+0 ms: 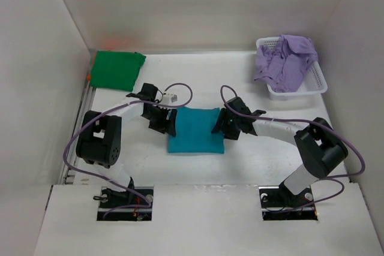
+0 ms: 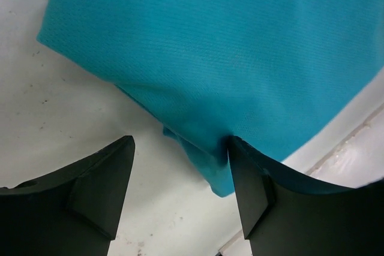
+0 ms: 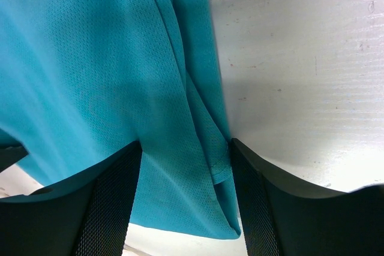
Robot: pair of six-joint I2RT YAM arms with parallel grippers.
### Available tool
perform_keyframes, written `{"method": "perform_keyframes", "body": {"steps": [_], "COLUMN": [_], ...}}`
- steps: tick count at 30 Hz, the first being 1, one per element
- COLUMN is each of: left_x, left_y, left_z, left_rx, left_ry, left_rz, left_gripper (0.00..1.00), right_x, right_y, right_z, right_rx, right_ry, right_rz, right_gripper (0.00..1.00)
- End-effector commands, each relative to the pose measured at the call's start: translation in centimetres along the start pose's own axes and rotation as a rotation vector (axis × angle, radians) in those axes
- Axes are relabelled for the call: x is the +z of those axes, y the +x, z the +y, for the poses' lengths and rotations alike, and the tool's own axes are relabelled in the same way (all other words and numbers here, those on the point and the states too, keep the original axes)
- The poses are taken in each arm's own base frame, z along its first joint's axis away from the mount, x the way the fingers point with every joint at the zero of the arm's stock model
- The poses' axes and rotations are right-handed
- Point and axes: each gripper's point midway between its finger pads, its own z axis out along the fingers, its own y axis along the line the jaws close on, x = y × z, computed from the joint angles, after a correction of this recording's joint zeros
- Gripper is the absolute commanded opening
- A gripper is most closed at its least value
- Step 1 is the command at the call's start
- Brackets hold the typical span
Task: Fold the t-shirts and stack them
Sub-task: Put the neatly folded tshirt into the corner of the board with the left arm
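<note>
Teal t-shirt [image 1: 195, 131]: folded to a flat rectangle, mid-table, between the two arms. Lies on the white table [image 1: 252, 160] with nothing on top of it.

Left gripper [image 1: 170, 123] sits at the shirt's left edge. In the left wrist view [image 2: 180, 142] the fingers stand apart. Bare table shows across most of the gap, and a folded corner of teal cloth [image 2: 228, 58] touches the inner face of the right-hand finger [image 2: 252, 196]. Nothing is clamped. Layers at that corner bunch slightly; their count is hard to read.

Right gripper [image 1: 219, 125] sits at the shirt's right edge. In the right wrist view [image 3: 185, 143] the fingers are spread wide, with the teal hem [image 3: 120, 76] running down between them. The cloth looks slack and flat, not pinched. The finger bases are cut off by the bottom of the frame, and the lower left corner is in shadow.

Green t-shirt [image 1: 118, 69]: folded, at the far left corner of the table against the wall, well apart from the teal one. An orange sliver [image 1: 88, 78] peeks out at its left edge; too small to tell what it is.

Lavender t-shirt [image 1: 285, 61]: crumpled and unfolded, heaped in the white basket [image 1: 312, 85] at the far right, spilling over the rim. It hides much of the basket's inside.
</note>
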Motion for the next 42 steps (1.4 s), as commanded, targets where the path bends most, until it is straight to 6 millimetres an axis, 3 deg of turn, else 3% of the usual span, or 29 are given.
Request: {"method": "perform_keyframes", "body": {"steps": [1,6,13,15,17,20,24,31,35,42], "left_x": [1.1,3.1,4.9,5.5,6.0,6.0,3.4,-1.9,-4.3,-8.7], "left_y": [0.6,1.2,2.6,2.8,2.7,2.0,-0.5,-6.0,-9.5,-15.5], "left_z": [1.1,-0.1,0.1,-0.5,-0.5,-0.2,-0.5,1.8,5.5,11.3], "left_rx": [-0.047,-0.062,-0.161,-0.165,-0.161,-0.177,-0.149,0.045,0.142,0.206], "left_ry": [-0.03,0.038,0.101,0.129,0.138,0.149,0.162,-0.08,-0.279,-0.532], "left_rz": [0.043,0.111,0.19,0.212,0.226,0.222,0.121,-0.071,-0.14,-0.229], "left_gripper": [0.62,0.6,0.53,0.42,0.2,0.01,0.0,0.0,0.0,0.0], "right_x": [0.0,0.1,-0.2,-0.3,-0.2,-0.3,-1.2,-4.2,-5.1,-5.3], "right_y": [0.3,0.4,0.2,0.0,-0.1,-0.2,-0.4,-3.1,-4.4,-4.9], "right_z": [-0.5,-0.5,0.2,0.6,0.9,1.1,1.4,1.4,1.0,0.0], "right_rx": [0.003,0.0,0.002,0.004,0.004,0.003,0.005,0.032,0.036,0.038], "right_ry": [0.013,0.016,-0.007,-0.018,-0.022,-0.031,-0.059,-0.108,-0.109,-0.09], "right_rz": [-0.014,-0.013,-0.022,-0.026,-0.025,-0.025,-0.042,-0.129,-0.16,-0.172], "right_gripper": [0.66,0.66,0.65,0.65,0.65,0.65,0.65,0.65,0.65,0.65]}}
